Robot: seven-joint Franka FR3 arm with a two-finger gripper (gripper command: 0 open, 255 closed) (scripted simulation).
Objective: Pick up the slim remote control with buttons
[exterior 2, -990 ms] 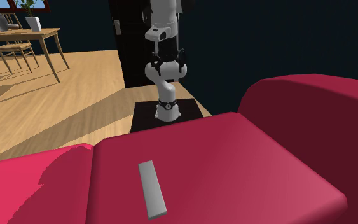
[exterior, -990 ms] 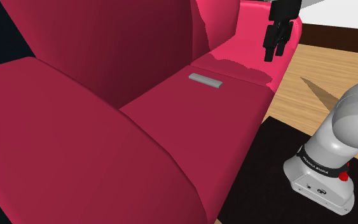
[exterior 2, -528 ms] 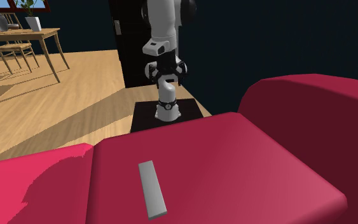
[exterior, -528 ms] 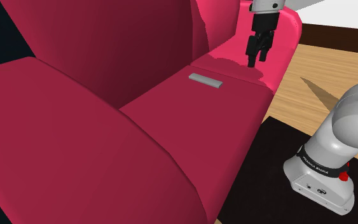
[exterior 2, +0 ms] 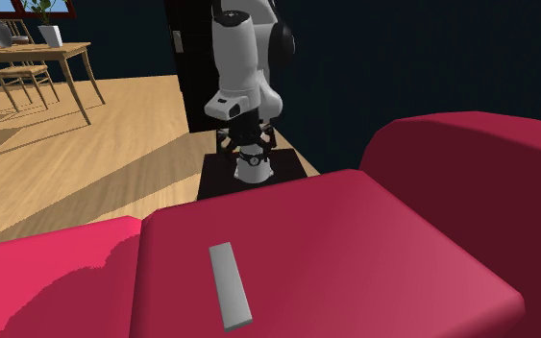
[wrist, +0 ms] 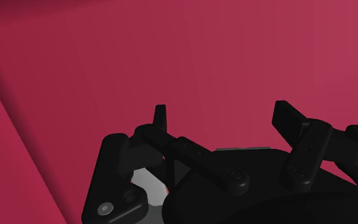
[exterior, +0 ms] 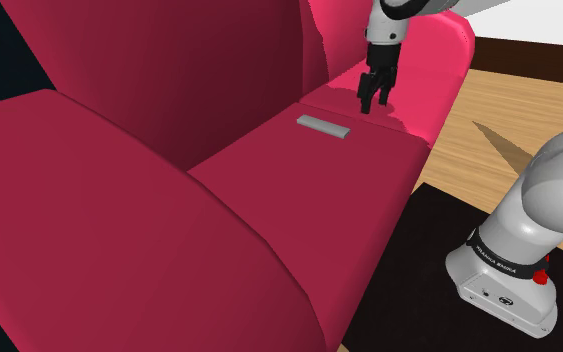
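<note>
The slim remote (exterior: 324,126) is a flat grey bar lying on the crimson sofa's seat cushion (exterior: 299,190), near the seam between the two seat cushions. It lies lengthwise on the same cushion in the second exterior view, as the grey remote (exterior 2: 230,285). My black gripper (exterior: 372,98) hangs a little above the cushion, just to the shoulder view's right of the remote and apart from it. In the wrist view my gripper (wrist: 224,118) stands open over red fabric, with nothing between its fingers (wrist: 160,116).
The sofa's bright pink armrest (exterior: 439,60) rises right behind the gripper, and the tall backrest (exterior: 189,70) stands beside the remote. Beyond the sofa are a wooden floor (exterior 2: 114,144), the dark stand (exterior: 439,270) and a table with chairs (exterior 2: 37,58).
The gripper has come down and moved to the shoulder view's left, from beside the armrest to just above the cushion near the remote. Its fingers stayed apart. The remote has not moved.
</note>
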